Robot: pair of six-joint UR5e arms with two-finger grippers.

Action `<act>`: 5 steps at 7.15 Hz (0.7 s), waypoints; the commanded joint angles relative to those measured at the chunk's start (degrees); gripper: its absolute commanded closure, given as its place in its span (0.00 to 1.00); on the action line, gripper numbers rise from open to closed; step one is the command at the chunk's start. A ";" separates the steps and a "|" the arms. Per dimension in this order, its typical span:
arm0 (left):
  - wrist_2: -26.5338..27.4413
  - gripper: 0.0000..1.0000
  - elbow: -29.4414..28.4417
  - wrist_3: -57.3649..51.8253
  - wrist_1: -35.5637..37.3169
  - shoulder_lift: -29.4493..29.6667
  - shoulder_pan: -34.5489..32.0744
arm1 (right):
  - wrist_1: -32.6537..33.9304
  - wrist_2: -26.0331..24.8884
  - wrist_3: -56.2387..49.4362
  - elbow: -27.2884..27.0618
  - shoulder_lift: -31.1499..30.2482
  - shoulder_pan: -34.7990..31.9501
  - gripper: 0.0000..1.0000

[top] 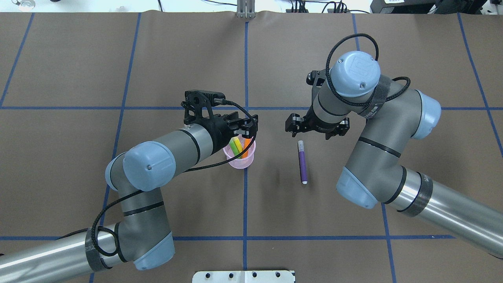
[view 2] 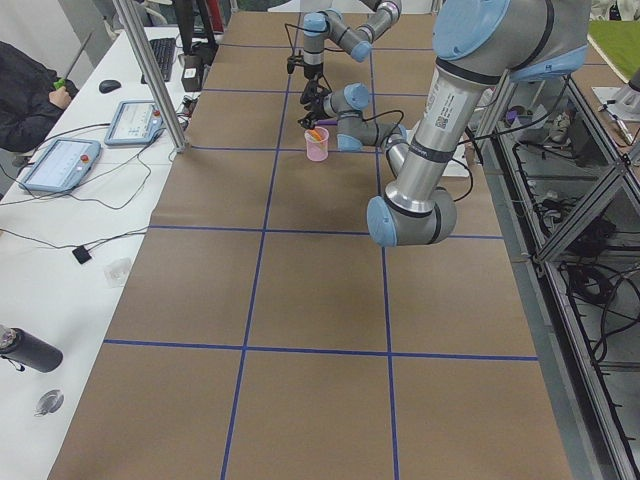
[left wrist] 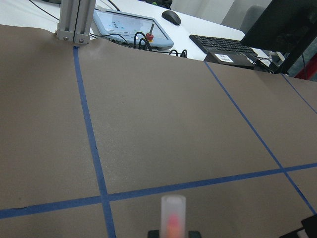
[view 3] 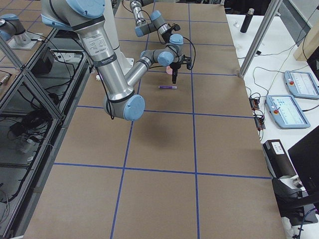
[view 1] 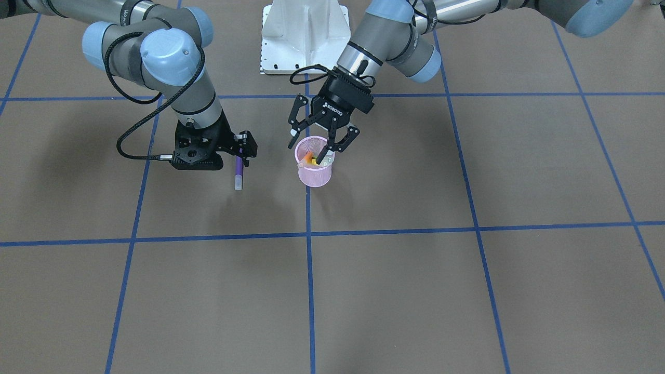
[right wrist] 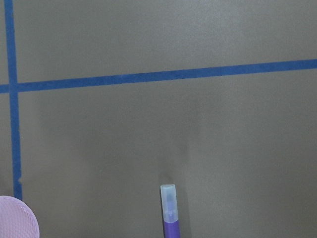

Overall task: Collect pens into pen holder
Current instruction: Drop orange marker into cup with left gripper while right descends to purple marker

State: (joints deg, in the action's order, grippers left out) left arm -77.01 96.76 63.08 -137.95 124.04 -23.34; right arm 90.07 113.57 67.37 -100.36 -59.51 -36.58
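Purple pen (top: 302,165) lies flat under right jaws, gap unclear. Left jaws spread over pen holder (view 1: 315,175).

purple pen (view 3: 167,87) is lying flat on the brown table (view 3: 159,149). pink pen holder (view 3: 173,71) sits just beyond it, i think, mostly hidden behind the right arm (view 3: 107,64) at its wrist end.

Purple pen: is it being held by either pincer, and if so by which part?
No. The purple pen lies flat on the table, unheld; the right pincer hangs above it.
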 commanded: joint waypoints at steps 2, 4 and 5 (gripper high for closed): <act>-5.75 0.00 4.76 0.29 6.80 -0.20 -5.72 | -5.83 -1.59 0.48 6.28 0.27 2.22 0.01; -25.27 0.00 4.67 0.11 13.03 -0.46 -17.38 | -8.51 -1.51 0.31 7.72 0.36 2.31 0.01; -32.52 0.00 4.49 -0.15 14.02 -1.42 -21.88 | -8.42 -1.51 0.22 7.98 0.28 2.57 0.03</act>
State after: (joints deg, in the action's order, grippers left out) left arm -99.80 101.38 63.19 -126.02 123.42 -39.31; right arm 82.03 112.05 67.66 -92.87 -59.23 -34.24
